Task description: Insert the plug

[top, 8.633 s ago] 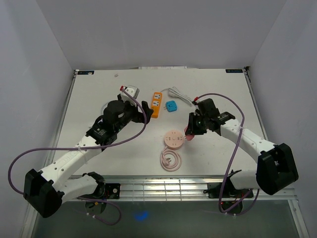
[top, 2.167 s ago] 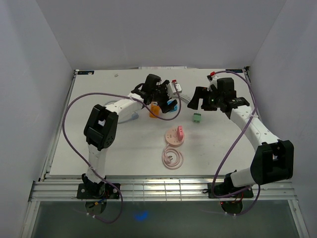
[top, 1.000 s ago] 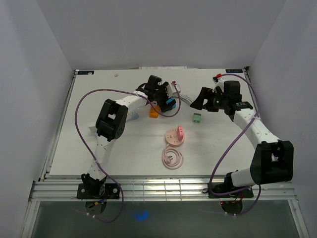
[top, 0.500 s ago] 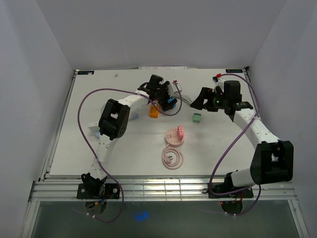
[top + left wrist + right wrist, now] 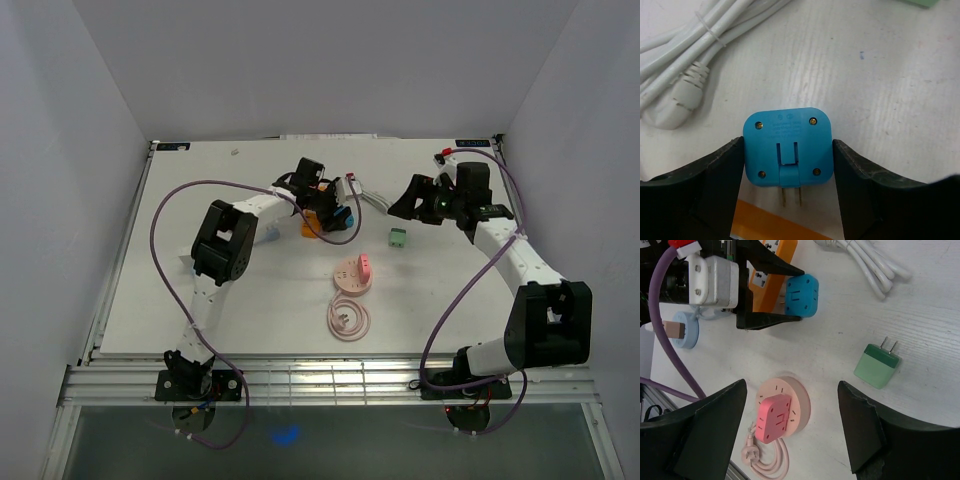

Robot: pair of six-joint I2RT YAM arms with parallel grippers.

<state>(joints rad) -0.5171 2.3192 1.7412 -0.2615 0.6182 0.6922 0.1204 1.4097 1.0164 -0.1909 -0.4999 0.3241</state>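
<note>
A blue plug [image 5: 788,147] lies flat on the table, its two prongs pointing at the orange power strip [image 5: 775,227] and stopping just short of its edge. My left gripper [image 5: 788,156] is shut on the blue plug, with one finger against each side. From above, the left gripper [image 5: 333,205] is at the blue plug [image 5: 344,214], beside the orange power strip [image 5: 312,224]. My right gripper [image 5: 791,386] hangs open high above the table, nothing between its fingers; from above the right gripper [image 5: 406,200] is right of the white cable.
A green plug [image 5: 876,366] lies loose to the right. A pink round socket [image 5: 799,401] carries a pink plug [image 5: 773,417], its cord coiled nearby. A bundled white cable [image 5: 690,47] lies beyond the blue plug. A light blue round piece [image 5: 682,330] sits left of the strip.
My left gripper's fingers have closed in from wide open onto the sides of the blue plug. The right arm has risen and opened its gripper.
</note>
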